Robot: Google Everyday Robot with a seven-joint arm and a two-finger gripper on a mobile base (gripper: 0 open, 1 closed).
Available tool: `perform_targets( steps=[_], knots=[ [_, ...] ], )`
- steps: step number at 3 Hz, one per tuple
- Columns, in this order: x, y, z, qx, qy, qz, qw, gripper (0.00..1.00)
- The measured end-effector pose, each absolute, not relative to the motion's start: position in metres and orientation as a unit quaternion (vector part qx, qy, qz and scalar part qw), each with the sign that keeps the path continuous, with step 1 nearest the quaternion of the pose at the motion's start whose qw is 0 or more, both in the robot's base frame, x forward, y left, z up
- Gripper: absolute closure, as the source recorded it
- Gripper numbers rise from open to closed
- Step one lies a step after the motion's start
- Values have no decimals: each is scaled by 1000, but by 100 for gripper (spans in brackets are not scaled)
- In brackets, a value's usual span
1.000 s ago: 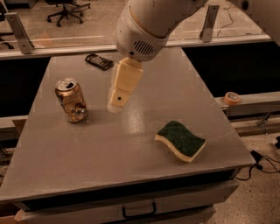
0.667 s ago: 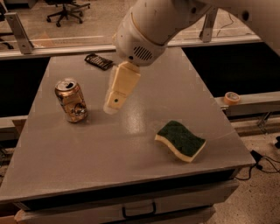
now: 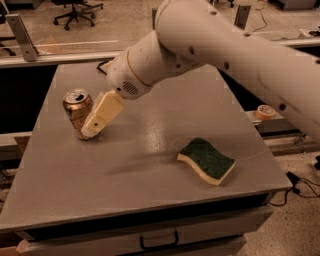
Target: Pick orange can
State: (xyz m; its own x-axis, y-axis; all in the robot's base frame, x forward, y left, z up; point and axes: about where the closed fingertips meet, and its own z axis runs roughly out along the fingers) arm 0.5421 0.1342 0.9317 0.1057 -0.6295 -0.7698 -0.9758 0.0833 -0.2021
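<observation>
The orange can (image 3: pixel 76 110) stands upright on the left part of the grey table (image 3: pixel 150 195). It has a shiny orange-gold body, a silver top with a pull tab, and a dent near its base. My gripper (image 3: pixel 90 130), cream-coloured on a large white arm, reaches down from the upper right. It is right against the can's right side, with its tip about as high as the can's top. It partly covers the can's lower right edge. I cannot see whether it touches the can.
A green-and-yellow sponge (image 3: pixel 207 160) lies on the right front of the table. A roll of tape (image 3: pixel 265 111) sits on a ledge beyond the right edge. A rail runs behind the table, with an office chair (image 3: pixel 75 10) on the floor beyond.
The arm has swung left and down. The gripper, which hung over the table's middle apart from the can, is now at the can's right side. Can and sponge have not moved.
</observation>
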Motion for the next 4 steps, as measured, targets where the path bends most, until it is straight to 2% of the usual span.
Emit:
perform_targets(
  steps=[2,3,4],
  knots=[
    [565,180,899,-569,638,322,408,0],
    [564,199,885,-544,644,373,387,17],
    [566,204,879,-524,647,401,383,41]
  ],
)
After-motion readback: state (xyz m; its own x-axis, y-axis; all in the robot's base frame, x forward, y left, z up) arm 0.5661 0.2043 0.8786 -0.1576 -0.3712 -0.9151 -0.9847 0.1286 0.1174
